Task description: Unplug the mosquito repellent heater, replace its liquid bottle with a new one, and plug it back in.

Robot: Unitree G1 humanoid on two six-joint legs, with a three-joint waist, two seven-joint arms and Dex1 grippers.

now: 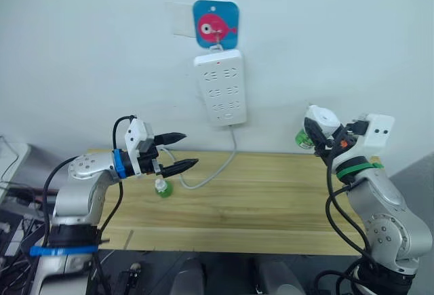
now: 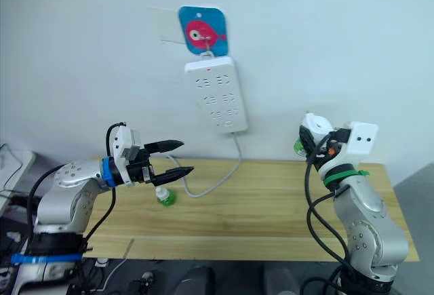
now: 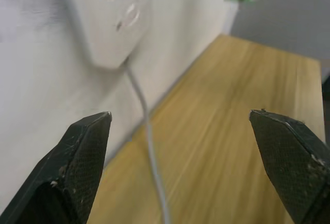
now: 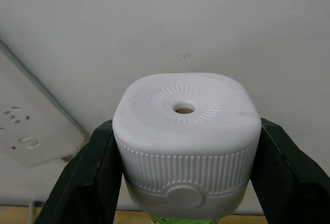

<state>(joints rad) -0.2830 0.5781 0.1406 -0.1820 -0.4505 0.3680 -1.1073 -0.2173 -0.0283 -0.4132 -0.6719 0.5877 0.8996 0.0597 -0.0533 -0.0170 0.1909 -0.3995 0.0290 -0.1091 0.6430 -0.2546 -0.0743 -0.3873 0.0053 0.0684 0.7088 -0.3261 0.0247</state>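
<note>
Currently I have the left gripper (image 1: 178, 152) held above the left part of the table (image 1: 271, 200), arm bent at the elbow, forearm level and pointing toward the right. Its two black tapered fingers (image 3: 82, 152) are spread wide with nothing between them; their inner faces show a fine cross-hatch texture. Just below them a small green bottle (image 1: 163, 188) stands upright on the pale wood-grain tabletop. A grey cable (image 1: 217, 166) loops across the wood and rises to the strip (image 1: 221, 87), a long white plastic block with rounded corners and rows of sockets, hanging on the wall under a blue tag with a pink fish (image 1: 215, 26).

At right, the heater (image 4: 185, 141) is off the strip and held in the air near the wall, above the table's right end. It is a white, rounded-square plastic cap with a small round vent hole ringed by fine radial ribs, vertical ribbing around its skirt, and green showing at its base. The right gripper (image 1: 317, 132) pinches it on two opposite sides, forearm raised steeply from a bent elbow.
</note>
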